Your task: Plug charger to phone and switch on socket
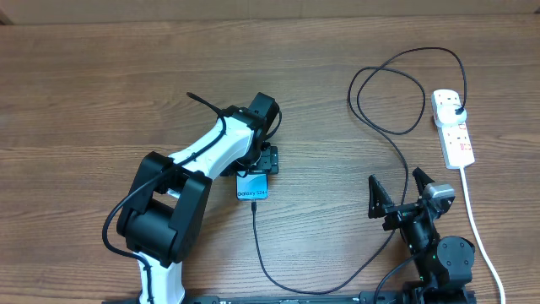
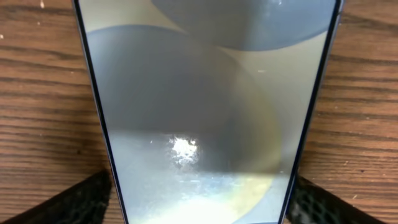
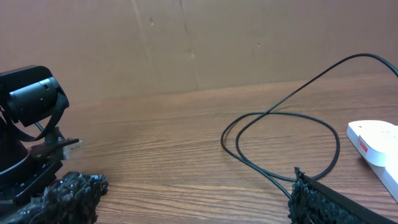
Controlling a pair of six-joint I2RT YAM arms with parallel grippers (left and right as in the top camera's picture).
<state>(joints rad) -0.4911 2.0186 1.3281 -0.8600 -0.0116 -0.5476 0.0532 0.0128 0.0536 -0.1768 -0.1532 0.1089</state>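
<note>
The left gripper [image 1: 256, 162] is hanging low over the phone [image 1: 252, 187], its fingers [image 2: 78, 200] standing apart, one at each long edge of the screen. Whether they are pressing the edges, I cannot tell. The phone is lying flat on the table [image 1: 84, 84], near the middle, with bare wood lying open all around it. The charger [image 1: 255, 221] is reaching the phone's lower edge with its tip; whether the tip is seated is not clear. From there the cable is running toward the near edge, then looping wide to the right. Its white plug is sitting in the socket [image 1: 453, 127] at the far right. The right gripper [image 1: 396, 187] is waiting with jaws wide apart, holding nothing, beside the white cord [image 1: 477, 219].
</note>
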